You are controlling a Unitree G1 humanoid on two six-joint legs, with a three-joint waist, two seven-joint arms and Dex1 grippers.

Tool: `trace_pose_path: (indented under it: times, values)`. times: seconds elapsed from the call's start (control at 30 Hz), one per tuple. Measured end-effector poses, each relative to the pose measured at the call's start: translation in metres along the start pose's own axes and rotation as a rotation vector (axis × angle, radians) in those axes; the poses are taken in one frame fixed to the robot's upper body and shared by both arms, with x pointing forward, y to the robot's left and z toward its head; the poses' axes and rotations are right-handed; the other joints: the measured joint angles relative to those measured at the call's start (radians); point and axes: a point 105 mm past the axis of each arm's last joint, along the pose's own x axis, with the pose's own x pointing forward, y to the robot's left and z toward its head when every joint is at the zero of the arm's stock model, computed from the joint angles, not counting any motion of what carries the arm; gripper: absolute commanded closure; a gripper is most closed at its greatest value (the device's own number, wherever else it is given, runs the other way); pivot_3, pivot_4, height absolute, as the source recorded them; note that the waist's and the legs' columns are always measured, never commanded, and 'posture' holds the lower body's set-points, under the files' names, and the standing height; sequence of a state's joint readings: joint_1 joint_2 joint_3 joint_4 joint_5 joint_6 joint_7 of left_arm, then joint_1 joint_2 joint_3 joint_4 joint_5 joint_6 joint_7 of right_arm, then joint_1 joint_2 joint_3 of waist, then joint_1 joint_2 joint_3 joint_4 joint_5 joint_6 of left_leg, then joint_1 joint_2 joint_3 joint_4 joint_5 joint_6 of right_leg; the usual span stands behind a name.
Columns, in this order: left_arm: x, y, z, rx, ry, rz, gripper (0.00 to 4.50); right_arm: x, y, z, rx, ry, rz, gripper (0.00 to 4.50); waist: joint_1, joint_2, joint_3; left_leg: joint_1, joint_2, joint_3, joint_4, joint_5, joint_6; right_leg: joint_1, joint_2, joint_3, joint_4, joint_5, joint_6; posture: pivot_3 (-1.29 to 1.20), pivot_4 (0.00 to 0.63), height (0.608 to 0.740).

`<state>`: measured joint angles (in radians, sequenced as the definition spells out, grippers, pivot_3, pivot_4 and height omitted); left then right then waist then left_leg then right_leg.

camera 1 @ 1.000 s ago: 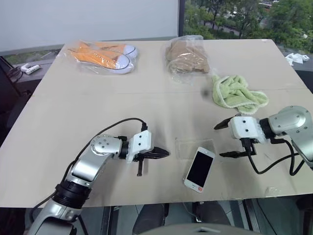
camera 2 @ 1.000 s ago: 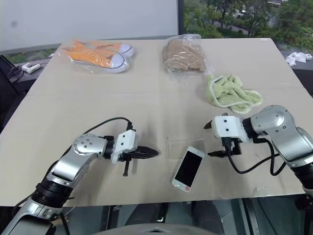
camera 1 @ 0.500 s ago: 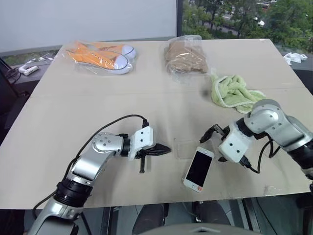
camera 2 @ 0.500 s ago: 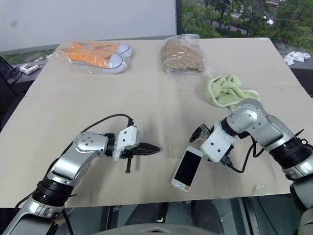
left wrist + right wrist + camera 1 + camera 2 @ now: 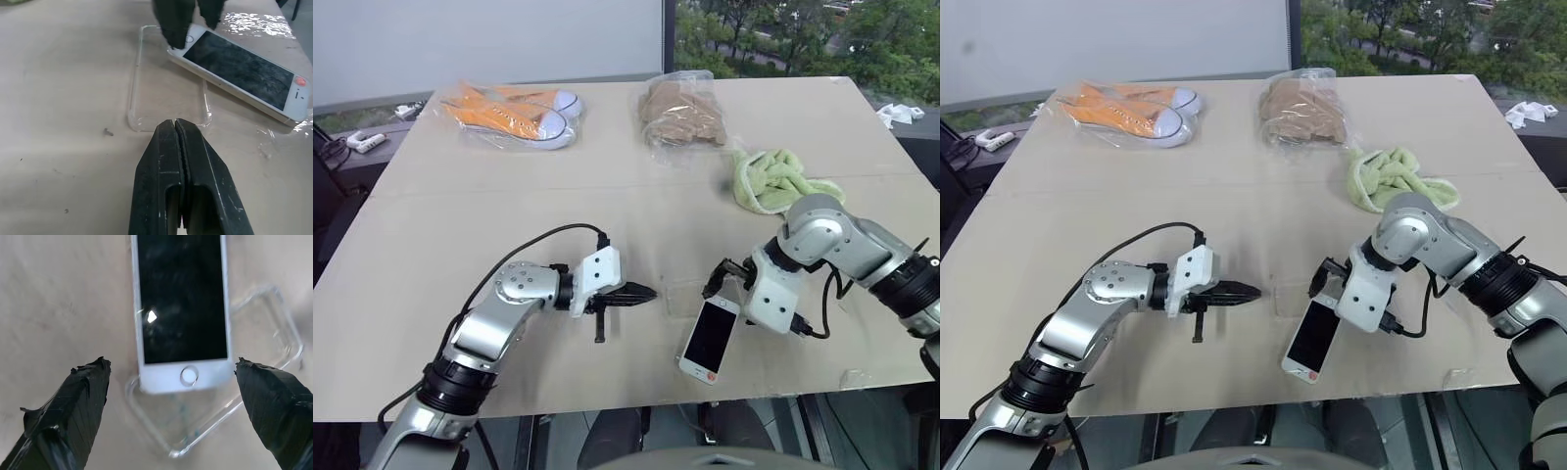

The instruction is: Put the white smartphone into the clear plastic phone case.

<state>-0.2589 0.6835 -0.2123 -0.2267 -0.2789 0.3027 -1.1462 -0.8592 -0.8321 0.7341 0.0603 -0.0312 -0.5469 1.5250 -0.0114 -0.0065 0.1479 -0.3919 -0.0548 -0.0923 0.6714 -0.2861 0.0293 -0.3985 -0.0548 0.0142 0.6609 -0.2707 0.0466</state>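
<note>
The white smartphone [image 5: 710,337] lies screen up near the table's front edge, and its far end rests on a corner of the clear plastic phone case [image 5: 679,297]. The case lies flat just beyond it. My right gripper [image 5: 171,363] points steeply down over the phone's home-button end. It is open, with one finger on either side of that end [image 5: 89,384], and holds nothing. My left gripper [image 5: 174,123] is shut and empty, hovering just left of the case [image 5: 166,98] with its tip aimed at it. The left wrist view shows the phone [image 5: 244,68] lying skewed across the case's far corner.
Along the far side lie orange sneakers in a clear bag [image 5: 519,110] and a brown item in another clear bag [image 5: 683,110]. A green towel [image 5: 785,183] is behind my right arm. A small clear scrap [image 5: 855,377] sits at the front right. The table's front edge [image 5: 607,401] is close to the phone.
My right gripper swung left and rolled from level to pointing down over the phone's far end, still open. The left gripper stayed put and shut.
</note>
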Motion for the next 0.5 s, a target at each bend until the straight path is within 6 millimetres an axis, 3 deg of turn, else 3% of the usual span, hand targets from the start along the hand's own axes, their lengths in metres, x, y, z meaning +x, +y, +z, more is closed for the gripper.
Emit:
trace_pose_path:
  times: [0.5]
  values:
    - [0.000, 0.000, 0.003, 0.003, 0.000, 0.000, 4.50, 0.013, -0.004, 0.012, 0.045, 0.022, 0.043, 0.08, 0.001, 0.000, 0.000, 0.000, 0.000, 0.000, 0.000, 0.000, 0.000, 0.000, 0.000, 0.000, 0.000, 0.000, 0.000, 0.00, 0.150, 0.740]
